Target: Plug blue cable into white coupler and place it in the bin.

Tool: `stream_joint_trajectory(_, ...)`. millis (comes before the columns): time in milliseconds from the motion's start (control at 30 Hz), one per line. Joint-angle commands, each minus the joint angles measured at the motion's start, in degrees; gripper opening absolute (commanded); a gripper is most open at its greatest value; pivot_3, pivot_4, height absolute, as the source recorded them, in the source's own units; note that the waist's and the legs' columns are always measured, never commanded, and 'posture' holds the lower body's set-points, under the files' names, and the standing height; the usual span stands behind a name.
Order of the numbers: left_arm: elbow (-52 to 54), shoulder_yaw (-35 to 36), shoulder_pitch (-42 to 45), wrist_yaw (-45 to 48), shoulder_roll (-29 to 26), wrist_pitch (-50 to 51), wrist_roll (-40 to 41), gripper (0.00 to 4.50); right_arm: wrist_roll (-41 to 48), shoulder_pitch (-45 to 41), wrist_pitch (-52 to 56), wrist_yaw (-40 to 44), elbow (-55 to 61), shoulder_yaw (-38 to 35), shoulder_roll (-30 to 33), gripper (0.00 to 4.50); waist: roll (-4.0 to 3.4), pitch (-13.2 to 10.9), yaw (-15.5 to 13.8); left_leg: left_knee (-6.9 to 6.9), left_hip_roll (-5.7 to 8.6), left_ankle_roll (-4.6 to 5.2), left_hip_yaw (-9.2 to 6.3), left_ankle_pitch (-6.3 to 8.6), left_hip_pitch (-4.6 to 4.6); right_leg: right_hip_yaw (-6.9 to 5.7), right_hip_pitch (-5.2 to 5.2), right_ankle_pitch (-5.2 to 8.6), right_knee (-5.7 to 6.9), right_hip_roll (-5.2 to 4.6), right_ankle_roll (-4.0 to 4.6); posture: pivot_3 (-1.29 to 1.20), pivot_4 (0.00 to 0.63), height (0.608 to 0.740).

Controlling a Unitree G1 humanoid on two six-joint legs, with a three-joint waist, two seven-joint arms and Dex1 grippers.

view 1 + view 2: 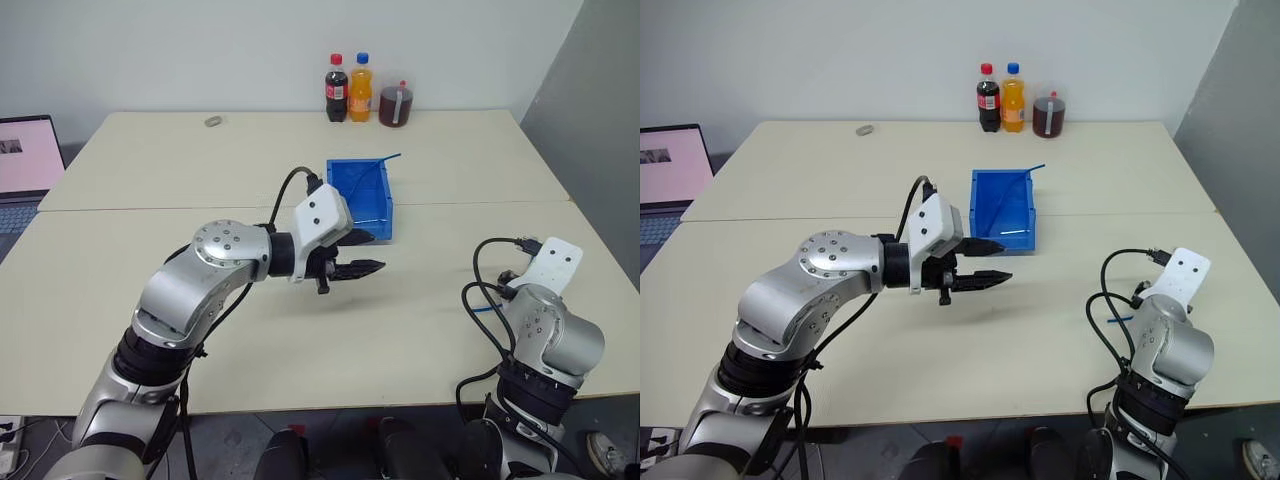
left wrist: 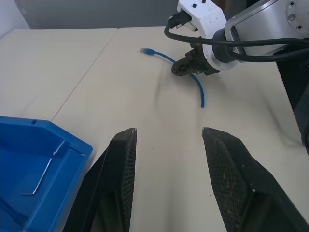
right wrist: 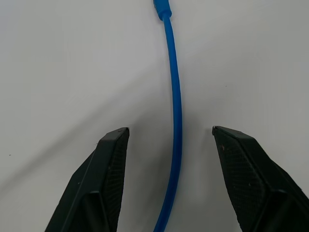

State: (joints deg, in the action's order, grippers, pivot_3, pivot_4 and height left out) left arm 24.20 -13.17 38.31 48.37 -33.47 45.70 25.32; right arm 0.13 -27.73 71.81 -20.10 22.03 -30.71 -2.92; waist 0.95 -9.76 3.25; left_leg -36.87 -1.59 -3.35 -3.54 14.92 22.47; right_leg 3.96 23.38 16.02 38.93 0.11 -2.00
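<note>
Right wrist view: the right gripper (image 3: 169, 140), its two black fingers spread wide and holding nothing, is poised above the thin, flexible bright-blue cable (image 3: 175, 116), which lies flat on the pale beige table (image 3: 58, 63) and runs up between the open fingers to a small plug near the frame's edge. Left wrist view: the left gripper (image 2: 166, 145), fingers likewise spread and empty, hangs over bare table just beside the small bright-blue rectangular plastic bin (image 2: 29, 145); beyond it the same cable lies in a loose curve under the right gripper. Left eye view: the bin (image 1: 375, 205) stands at mid-table, with a thin blue strand leaning out of its far corner and a thin bent wire-like piece inside. No tiny white boxy coupler can be made out in any frame, so its place cannot be told. Judged from this layout, the task is at its start: cable not yet grasped, nothing plugged, nothing of the pair placed in the bin
</note>
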Motion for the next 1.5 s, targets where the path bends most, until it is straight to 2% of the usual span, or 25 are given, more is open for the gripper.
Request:
stream_joint_trajectory(33, 1.0, 1.1, 0.5, -0.2, 0.1, -1.5, -0.2, 2.24, -0.1, -0.5, -0.1, -0.1, 1.2, -0.6, -0.2, 2.9, 0.0, 0.0, 0.0, 0.0, 0.0, 0.0, 0.0, 0.0, 0.0, 0.0, 0.0, 0.0, 0.0, 0.0, 0.0, 0.0, 0.15, 0.74)
stream_joint_trajectory(933, 0.9, -0.6, -1.2, -0.7, 0.0, -2.6, -2.3, 2.24, -0.8, -1.2, 4.6, -0.9, -3.0, -4.3, -2.4, 2.9, 0.05, 0.0, 0.0, -0.03, -0.01, 0.0, -0.01, 0.0, -0.01, -0.02, -0.01, 0.0, 0.01, 0.0, -0.02, 0.0, 0.15, 0.74)
stream_joint_trajectory(967, 0.9, -0.6, -1.2, -0.7, 0.1, -2.6, -2.4, 2.2, -0.9, -0.8, 5.2, -0.9, -3.0, -4.3, -2.8, 2.55, 0.06, 0.0, 0.0, -0.03, -0.01, 0.0, -0.01, 0.0, -0.02, -0.02, -0.02, 0.0, 0.01, 0.0, -0.02, 0.0, 0.15, 0.74)
stream_joint_trajectory(1200, 0.7, -0.5, -1.4, -0.6, -0.1, -2.9, -2.8, 2.2, -1.5, -0.4, 6.3, -0.7, -2.9, -4.2, -3.1, 1.24, 0.11, 0.1, 0.0, -0.02, -0.02, 0.0, -0.04, 0.0, -0.03, -0.04, -0.03, 0.01, 0.01, 0.01, -0.03, 0.0, 0.15, 0.74)
stream_joint_trajectory(1367, 0.0, -1.0, -1.3, -0.4, -0.3, -3.8, -4.0, 2.2, -0.9, -0.7, 7.0, 1.3, -3.3, -2.8, -1.3, 0.12, 0.13, 0.1, 0.0, -0.03, -0.01, 0.0, -0.04, 0.0, -0.04, -0.04, -0.05, 0.01, 0.01, 0.01, -0.03, 0.0, 0.15, 0.74)
stream_joint_trajectory(1500, -0.7, -1.1, -1.2, -0.3, -0.5, -4.4, -5.0, 2.2, -0.5, 0.0, 7.7, 3.7, -3.4, -0.1, 0.8, 0.05, 0.13, 0.1, 0.0, -0.03, -0.01, 0.0, -0.04, 0.0, -0.04, -0.04, -0.06, 0.01, 0.01, 0.01, -0.03, 0.0, 0.15, 0.74)
